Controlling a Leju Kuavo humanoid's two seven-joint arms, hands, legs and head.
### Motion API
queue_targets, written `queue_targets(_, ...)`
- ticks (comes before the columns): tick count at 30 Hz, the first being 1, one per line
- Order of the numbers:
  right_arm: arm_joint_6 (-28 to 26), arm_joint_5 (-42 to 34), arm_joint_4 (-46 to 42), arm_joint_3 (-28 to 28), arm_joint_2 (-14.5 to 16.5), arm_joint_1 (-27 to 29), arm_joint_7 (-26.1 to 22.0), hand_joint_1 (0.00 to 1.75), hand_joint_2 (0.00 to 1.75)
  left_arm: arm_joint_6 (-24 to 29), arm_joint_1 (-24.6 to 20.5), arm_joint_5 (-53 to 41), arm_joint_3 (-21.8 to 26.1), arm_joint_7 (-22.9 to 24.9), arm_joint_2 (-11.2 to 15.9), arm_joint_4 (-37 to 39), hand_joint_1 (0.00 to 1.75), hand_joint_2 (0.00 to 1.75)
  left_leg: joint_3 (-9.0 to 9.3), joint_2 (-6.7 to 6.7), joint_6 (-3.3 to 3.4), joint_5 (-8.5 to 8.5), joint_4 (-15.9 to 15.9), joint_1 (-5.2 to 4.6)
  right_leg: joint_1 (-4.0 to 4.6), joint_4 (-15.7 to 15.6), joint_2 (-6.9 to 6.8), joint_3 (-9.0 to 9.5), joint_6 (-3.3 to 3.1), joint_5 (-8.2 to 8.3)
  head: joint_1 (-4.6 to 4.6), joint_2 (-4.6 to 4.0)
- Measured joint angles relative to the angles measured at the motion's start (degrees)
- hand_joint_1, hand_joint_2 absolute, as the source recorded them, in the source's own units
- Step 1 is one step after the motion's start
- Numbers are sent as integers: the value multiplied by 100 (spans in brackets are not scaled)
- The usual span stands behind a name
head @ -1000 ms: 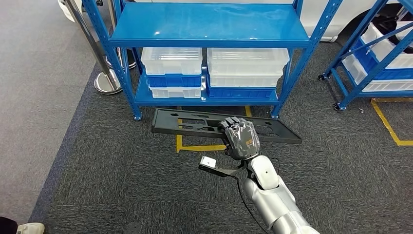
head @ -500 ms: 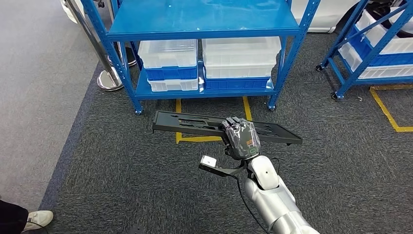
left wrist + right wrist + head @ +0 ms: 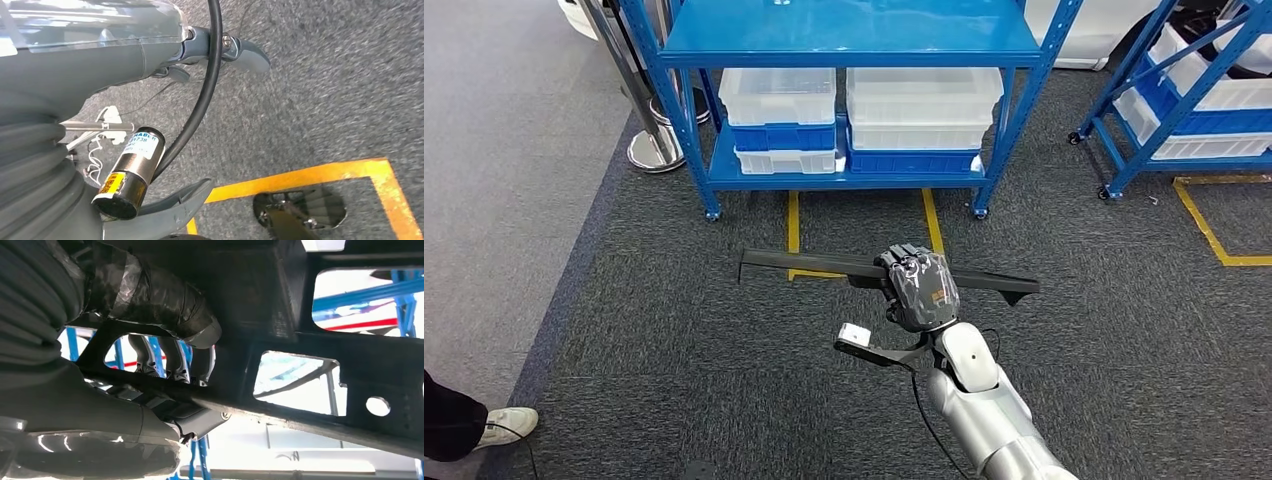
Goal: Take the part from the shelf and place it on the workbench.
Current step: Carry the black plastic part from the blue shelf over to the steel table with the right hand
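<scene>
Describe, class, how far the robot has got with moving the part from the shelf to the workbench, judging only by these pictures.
Done: the long black part is off the blue shelf, whose top level is bare. In hand: the right hand grips the part near its middle, above the grey carpet; the right wrist view shows fingers wrapped through a cut-out. Left: carrying it to the workbench, which is not pictured, and setting it down.

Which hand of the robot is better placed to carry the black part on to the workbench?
The right hand, probably. It already grips the long black part near its middle, above the carpet. The left hand hangs toward the floor, holding nothing.
</scene>
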Motion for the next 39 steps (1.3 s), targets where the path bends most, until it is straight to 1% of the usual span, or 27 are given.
queue_targets(2,0,-62,19,0,-4,-14,-25,169,175,-5,0,0,0,-2,-7,0,0,175,-58,26,-46,-11,73,5,2,-755,-109,485,17,178,3,0)
queue_targets(3,0,-87,26,0,-4,-25,-33,169,175,-7,3,0,0,-3,-12,0,0,175,-79,41,-82,-13,104,-3,22,-1039,-164,649,0,190,0,0)
queue_targets(4,0,-108,34,-1,-4,-33,-37,169,175,-8,7,-1,0,-3,-14,0,0,175,-97,60,-119,-10,128,-17,44,-1190,-194,719,-25,157,-1,0)
queue_targets(6,0,-150,55,-1,-7,-37,-42,169,175,-9,15,-2,0,-4,-19,0,0,175,-111,121,-182,11,140,-22,68,-1230,-137,703,-100,150,-8,0)
queue_targets(8,0,-186,70,-1,-10,-39,-44,169,175,-9,10,-3,0,-8,-20,0,0,175,-161,124,-228,-100,237,-1,58,-1262,-52,679,-189,194,-8,0)
queue_targets(10,0,-207,76,-1,-10,-48,-47,169,175,-10,5,-5,0,-13,-19,0,0,175,-374,50,-247,-442,734,9,52,-1290,28,660,-275,240,-9,0)
queue_targets(12,0,-216,91,0,-11,-46,-49,169,175,-11,11,-7,0,-14,-19,0,0,175,-683,-1,-241,-773,1474,4,80,-1287,118,627,-319,268,-9,0)
queue_targets(13,0,-216,104,0,-12,-39,-49,169,175,-11,15,-7,0,-14,-19,0,0,175,-773,-12,-230,-810,1701,0,99,-1280,169,613,-334,279,-9,0)
queue_targets(14,0,-217,116,0,-12,-34,-49,169,175,-12,16,-7,0,-14,-20,0,0,175,-768,-21,-209,-735,1720,-3,119,-1269,225,600,-343,287,-9,0)
queue_targets(15,0,-218,125,0,-12,-31,-49,169,175,-13,15,-7,0,-14,-20,0,0,175,-657,-44,-176,-566,1523,-9,137,-1255,287,589,-348,294,-9,0)
queue_targets(16,0,-218,130,0,-12,-31,-49,169,175,-13,14,-8,0,-14,-19,0,0,175,-470,-120,-129,-367,1159,-20,151,-1238,352,582,-349,298,-8,0)
queue_targets(17,0,-219,131,0,-12,-35,-49,169,175,-13,13,-8,0,-14,-13,0,0,175,-270,-264,-76,-233,802,-21,157,-1222,407,566,-341,303,-3,0)
queue_targets(19,0,-221,131,0,-8,-45,-49,169,175,-13,19,-11,0,-12,-10,0,0,175,-35,-516,-32,-112,341,-33,130,-1197,522,519,-295,333,-2,0)
queue_targets(20,0,-221,131,0,-6,-46,-49,169,175,-13,22,-15,0,-9,-9,0,0,175,-7,-556,-36,-117,287,-41,103,-1201,582,490,-253,362,-6,0)
queue_targets(22,-1,-221,131,0,-10,-42,-44,169,175,-15,16,-42,1,-3,-16,0,0,175,17,-424,-48,-79,159,-38,82,-1215,678,445,-167,411,-15,0)
queue_targets(24,-1,-216,129,1,-30,-55,-27,169,175,-21,4,-71,3,1,-20,0,0,175,44,-266,-15,-26,21,4,111,-1041,492,334,-96,273,16,0)
queue_targets(26,0,-196,124,7,-43,-74,5,169,175,-34,11,-82,7,1,-22,0,0,175,34,-109,16,12,-25,19,99,-418,194,54,-26,-95,50,0)
queue_targets(27,0,-183,120,13,-47,-75,23,169,175,-42,21,-86,10,2,-22,0,0,175,24,-19,17,17,-24,19,70,-42,122,-104,12,-262,53,0)
queue_targets(28,0,-171,116,20,-54,-69,43,169,175,-49,30,-93,14,2,-22,0,0,175,17,67,15,18,-20,23,37,222,89,-205,48,-345,54,0)
queue_targets(29,0,-159,109,25,-65,-63,61,169,175,-55,34,-103,19,3,-23,0,0,175,12,149,11,18,-13,28,6,291,65,-209,81,-325,54,0)
queue_targets(30,0,-140,93,28,-81,-61,84,169,175,-59,32,-119,22,3,-24,0,0,175,9,225,0,14,-1,38,-23,106,32,-83,109,-196,54,0)
queue_targets(31,0,-112,65,30,-95,-65,111,169,175,-63,25,-141,26,4,-25,0,0,175,8,293,-19,5,19,46,-44,-255,-50,134,131,-12,54,0)
queue_targets(32,0,-72,27,30,-109,-81,138,169,175,-66,17,-160,30,8,-25,0,0,175,3,353,-49,-12,46,40,-42,-667,-216,367,146,129,56,0)
queue_targets(33,0,-13,-19,32,-119,-103,173,169,175,-67,10,-178,37,13,-26,0,0,175,-3,411,-89,-31,79,26,-28,-1002,-350,546,126,233,54,0)
queue_targets(35,0,146,-127,33,-146,-135,258,169,175,-68,2,-198,59,28,-27,0,0,175,-9,521,-169,-50,116,-19,23,-1257,-482,640,48,264,39,0)
queue_targets(37,-1,283,-235,33,-191,-135,326,169,175,-69,-4,-206,83,36,-31,0,0,175,-9,625,-239,-62,116,-18,32,-1262,-335,593,-54,301,24,0)
queue_targets(39,-2,333,-317,33,-229,-140,345,169,175,-69,-11,-208,100,37,-33,0,0,175,-79,449,-284,-244,304,16,13,-1290,-197,567,-152,351,20,0)
